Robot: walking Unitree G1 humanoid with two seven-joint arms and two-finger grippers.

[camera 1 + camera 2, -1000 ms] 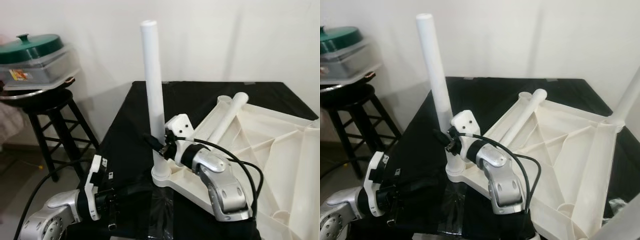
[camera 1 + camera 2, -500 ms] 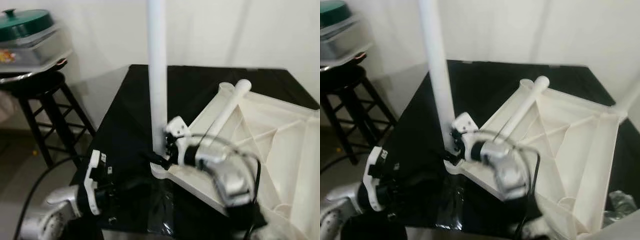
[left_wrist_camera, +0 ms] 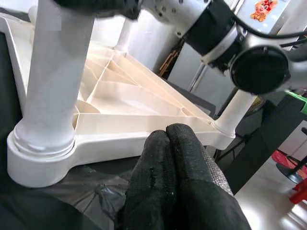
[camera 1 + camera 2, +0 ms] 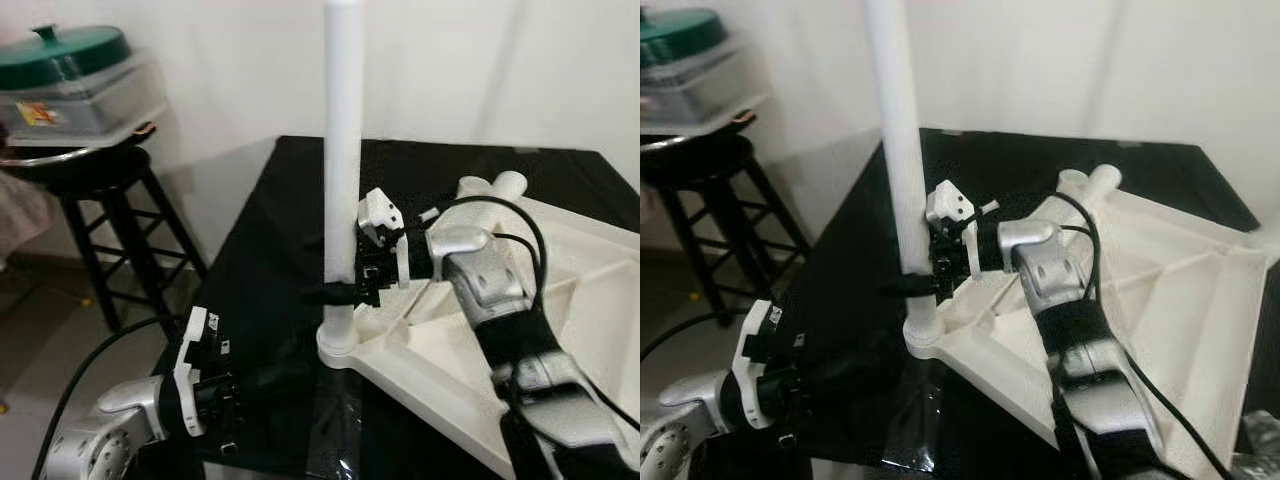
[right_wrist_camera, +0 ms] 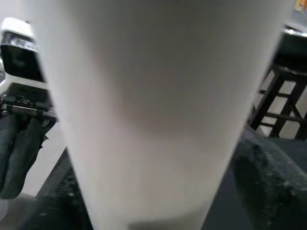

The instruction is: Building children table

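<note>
A white table leg (image 4: 342, 150) stands upright in the corner socket (image 4: 338, 345) of the upside-down white table top (image 4: 600, 300), which lies on a black table. My right gripper (image 4: 340, 293) reaches in from the right and is open around the leg's lower part. In the right wrist view the leg (image 5: 158, 105) sits very close, with one black finger (image 5: 273, 177) beside it. My left gripper (image 3: 166, 136) hovers low at the table's front left, near the socket, with its fingers pressed together on nothing. A second leg (image 4: 1095, 180) lies across the far corner.
A black stool (image 4: 90, 200) at the left carries a green-lidded container (image 4: 75, 75). The black table's left edge (image 4: 240, 230) drops to the floor. Crinkled clear plastic (image 4: 335, 440) lies at the front edge. Another fitted leg (image 3: 235, 112) stands at a farther corner.
The leg still stands upright. My right arm has swung round to reach it from the right, its fingers open around it. The camera has shifted; the left arm stays low.
</note>
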